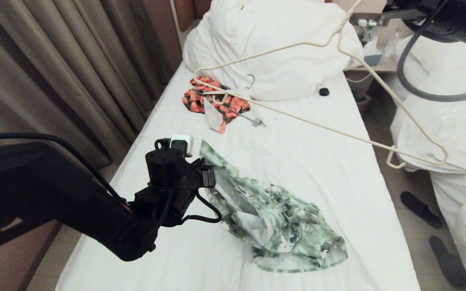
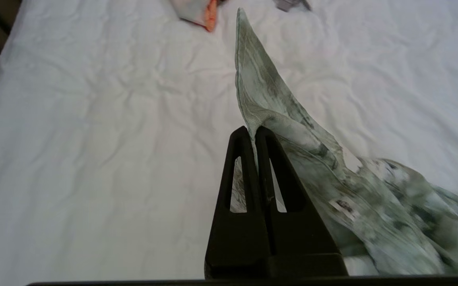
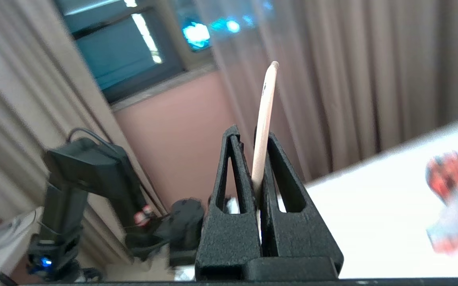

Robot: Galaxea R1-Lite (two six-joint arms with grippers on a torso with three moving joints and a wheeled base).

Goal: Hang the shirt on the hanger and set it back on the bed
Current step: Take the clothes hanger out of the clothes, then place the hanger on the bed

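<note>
The green and white shirt (image 1: 273,218) lies crumpled on the bed (image 1: 330,169), with one edge pulled up off the sheet. My left gripper (image 2: 251,131) is shut on that raised edge of the shirt (image 2: 276,115); in the head view it sits at the shirt's left end (image 1: 205,163). The cream wire hanger (image 1: 297,117) hangs tilted in the air above the bed, its hook rising toward my right arm (image 1: 439,16) at the upper right. In the right wrist view my right gripper (image 3: 253,133) is shut on the hanger's wire (image 3: 264,103).
An orange-red floral garment (image 1: 217,103) lies near the white pillows (image 1: 273,48), with a small black object (image 1: 324,91) beside them. A second bed heaped with duvet (image 1: 451,121) stands to the right, dark slippers (image 1: 421,209) on the floor between. Curtains (image 1: 55,72) hang along the left.
</note>
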